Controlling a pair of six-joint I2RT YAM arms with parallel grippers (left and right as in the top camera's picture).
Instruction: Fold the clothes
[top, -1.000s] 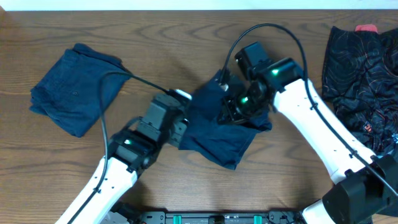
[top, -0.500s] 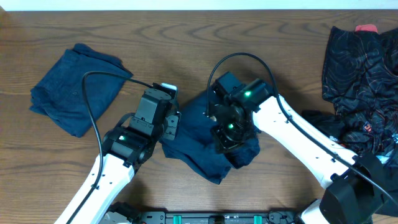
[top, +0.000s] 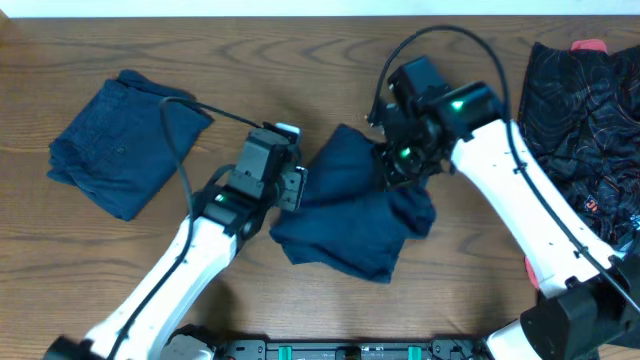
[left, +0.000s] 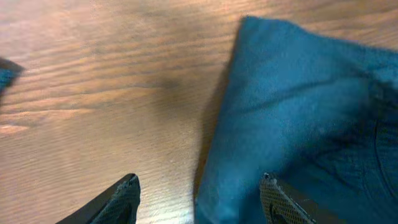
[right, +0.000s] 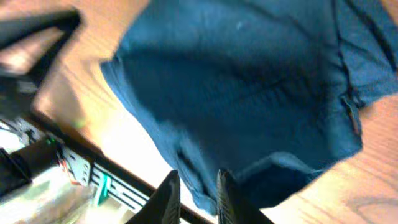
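A dark blue garment (top: 345, 220) lies crumpled at the table's middle. My left gripper (top: 293, 188) is open at its left edge; in the left wrist view the fingers (left: 199, 190) straddle the cloth's edge (left: 298, 112), one over bare wood, one over cloth. My right gripper (top: 398, 170) is at the garment's upper right, its fingers (right: 194, 190) slightly open above the blue cloth (right: 249, 81). A folded blue garment (top: 120, 140) lies at the far left.
A pile of dark patterned clothes (top: 580, 110) lies at the right edge, with a red item (top: 590, 45) at its top. A black rail (top: 340, 350) runs along the table's front edge. Both arms' cables loop above the garment.
My right gripper has moved up and right. My left gripper has shifted forward at the garment's left edge. The garment has spread wider.
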